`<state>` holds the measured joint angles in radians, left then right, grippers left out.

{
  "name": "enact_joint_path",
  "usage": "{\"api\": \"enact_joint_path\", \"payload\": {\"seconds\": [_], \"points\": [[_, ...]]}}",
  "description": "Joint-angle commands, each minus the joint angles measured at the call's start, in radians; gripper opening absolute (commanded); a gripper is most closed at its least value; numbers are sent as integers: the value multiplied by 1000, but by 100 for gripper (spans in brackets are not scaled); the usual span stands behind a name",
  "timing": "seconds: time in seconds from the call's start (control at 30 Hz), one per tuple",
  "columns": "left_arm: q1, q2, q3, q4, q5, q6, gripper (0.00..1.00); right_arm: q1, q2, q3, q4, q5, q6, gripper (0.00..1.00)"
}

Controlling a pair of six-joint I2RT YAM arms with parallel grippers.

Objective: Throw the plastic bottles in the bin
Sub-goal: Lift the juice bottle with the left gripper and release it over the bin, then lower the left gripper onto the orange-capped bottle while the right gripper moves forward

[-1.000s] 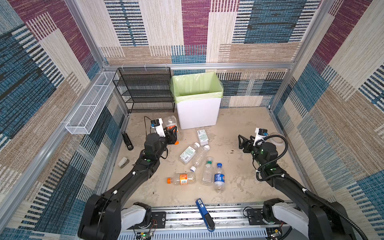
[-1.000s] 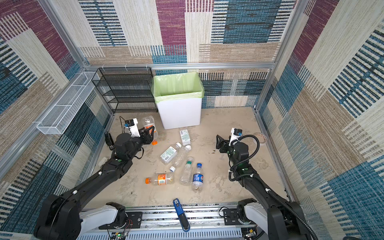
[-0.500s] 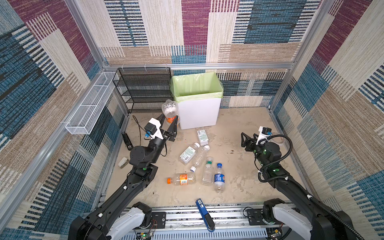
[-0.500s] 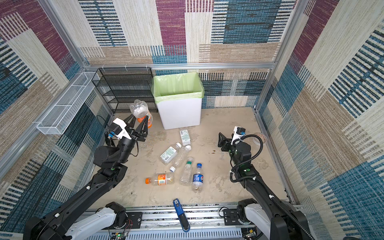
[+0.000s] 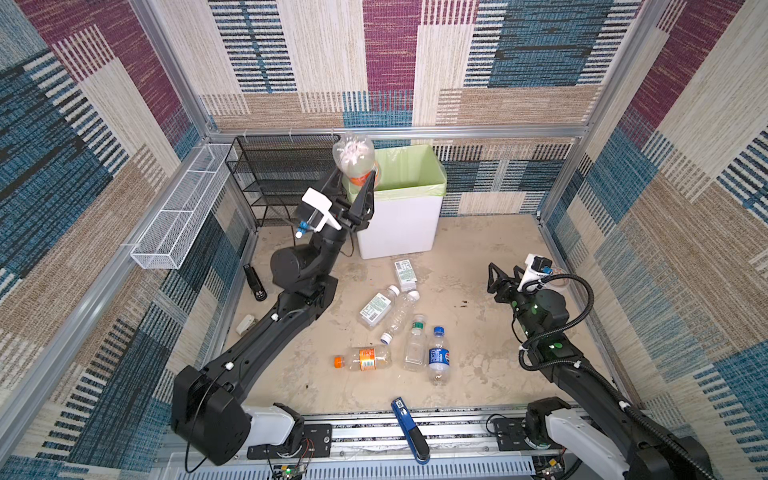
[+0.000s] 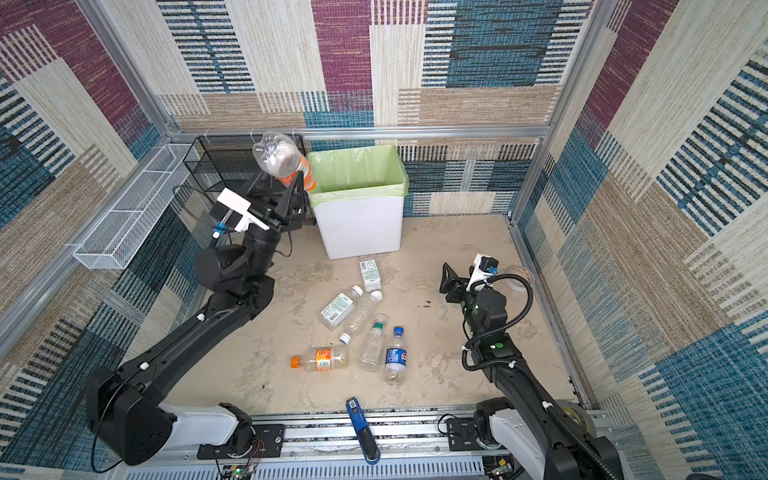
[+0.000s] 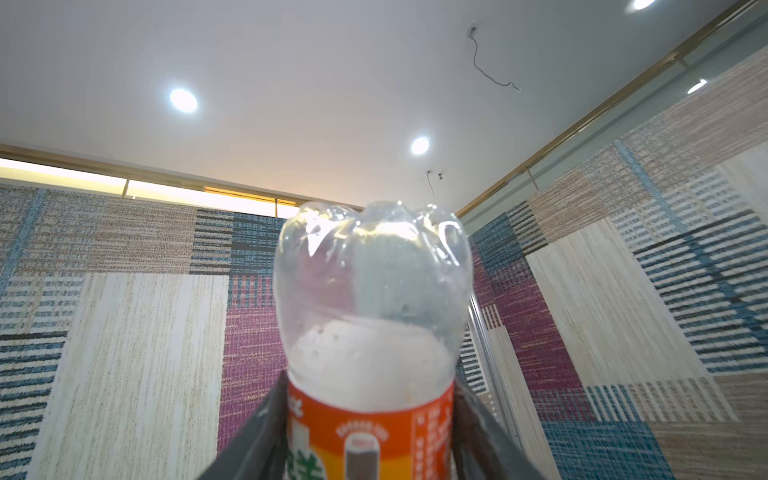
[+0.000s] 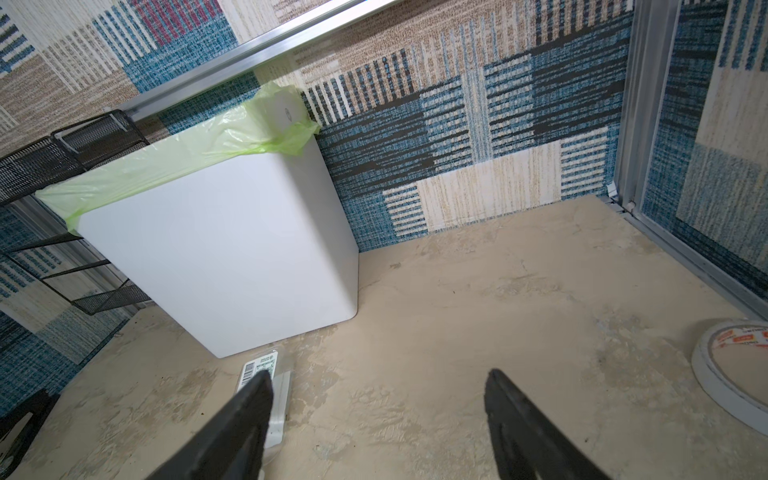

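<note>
My left gripper (image 5: 352,183) (image 6: 279,183) (image 7: 368,399) is raised high and shut on a clear plastic bottle (image 5: 354,160) (image 6: 276,156) (image 7: 370,311) with an orange label. The bottle points base-up, just left of the rim of the white bin (image 5: 399,232) (image 6: 357,228) (image 8: 216,257) with its green liner. Several more bottles lie on the floor mid-scene: an orange-capped one (image 5: 363,359), a blue-capped one (image 5: 438,355), a green-capped one (image 5: 415,345) and a flat labelled one (image 5: 405,274) (image 8: 282,390). My right gripper (image 5: 504,270) (image 6: 457,272) (image 8: 378,376) hangs open and empty low over the floor at the right.
A black mesh rack (image 5: 286,174) stands left of the bin, and a white wire basket (image 5: 178,216) hangs on the left wall. A blue-and-black stapler (image 5: 409,428) lies at the front rail. A tape roll (image 8: 731,374) (image 6: 519,276) lies by the right wall.
My left arm has lifted the orange-labelled bottle from floor level up to the bin's rim. My right gripper has drifted slightly to the right, still open.
</note>
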<state>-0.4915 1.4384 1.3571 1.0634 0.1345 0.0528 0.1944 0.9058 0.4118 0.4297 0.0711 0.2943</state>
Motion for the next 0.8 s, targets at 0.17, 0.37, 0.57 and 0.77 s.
{"api": "enact_joint_path", "payload": {"seconds": [0.17, 0.37, 0.57, 0.77], "points": [[107, 359, 658, -916, 10, -240, 84, 0, 7, -6, 82, -54, 33, 80], [117, 378, 736, -1018, 11, -204, 90, 0, -34, -43, 81, -44, 35, 80], [120, 311, 623, -999, 11, -204, 89, 0, -50, -43, 51, -62, 39, 80], [134, 147, 348, -1029, 13, -197, 86, 0, 3, 80, -227, -193, 23, 81]]}}
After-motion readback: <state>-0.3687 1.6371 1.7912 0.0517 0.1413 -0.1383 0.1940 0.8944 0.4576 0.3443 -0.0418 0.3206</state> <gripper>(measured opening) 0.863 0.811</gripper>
